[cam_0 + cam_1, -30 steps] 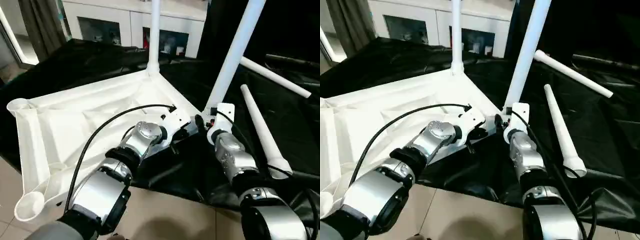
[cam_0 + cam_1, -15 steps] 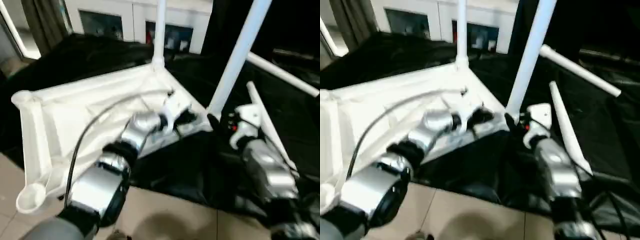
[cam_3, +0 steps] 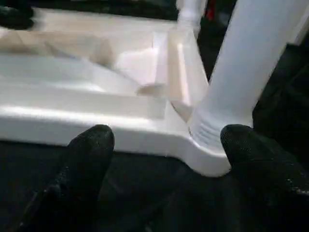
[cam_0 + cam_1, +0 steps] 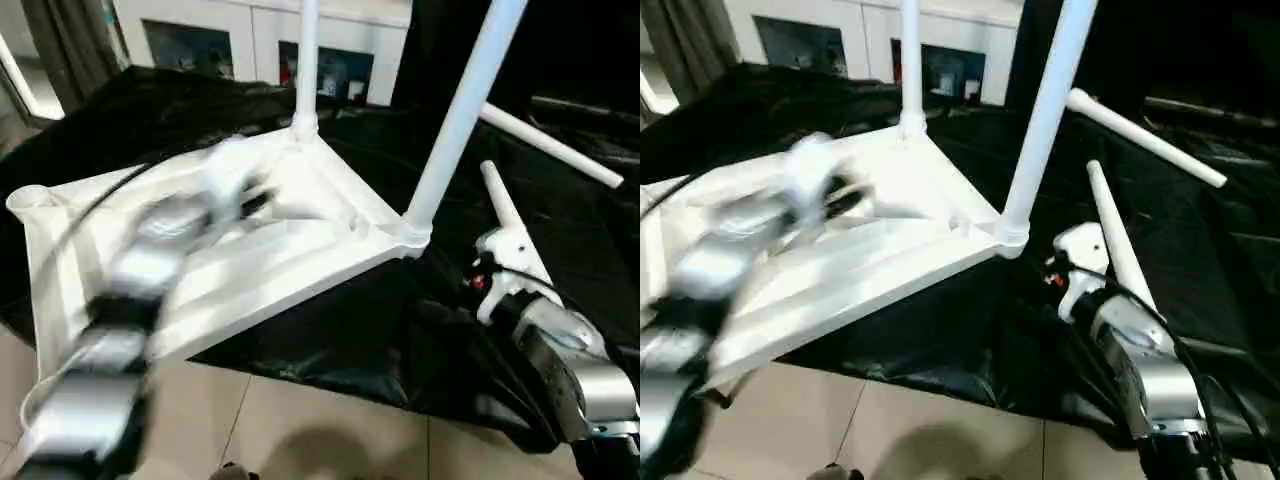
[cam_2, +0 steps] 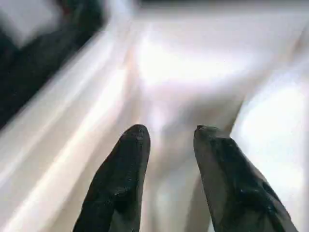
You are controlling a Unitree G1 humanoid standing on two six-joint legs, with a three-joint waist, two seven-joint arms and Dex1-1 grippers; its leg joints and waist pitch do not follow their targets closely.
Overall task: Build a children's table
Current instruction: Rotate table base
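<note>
Left eye view: the all-white plastic rectangular tabletop with raised rim (image 4: 300, 255) is lying upside down on a black cloth (image 4: 400, 330) spread over a table above the tiled floor (image 4: 300, 440), with two long tapered white legs standing upright in its corner sockets, one at the far corner (image 4: 306, 70) and one at the near right corner (image 4: 455, 120). Two more loose white legs are lying on the cloth to the right, a nearer one (image 4: 510, 225) and a farther one (image 4: 550, 145). The left arm (image 4: 130, 300) is hanging blurred over the tabletop's underside. The right arm (image 4: 560, 350) is sitting low right, its white wrist part just beside the nearer loose leg. A white glass-fronted cabinet (image 4: 250, 40) is standing behind. Right eye view: same layout, an empty round corner socket not pointed here. Left wrist view: the left hand (image 5: 169, 137) is showing two black fingers (image 5: 125, 174) partly apart with nothing between them, over the white ribbed underside of the tabletop. Right wrist view: the right hand (image 3: 164, 140) is spread wide and released, its fingers (image 3: 87, 159) framing the base of the near right leg in its socket, touching neither.
</note>
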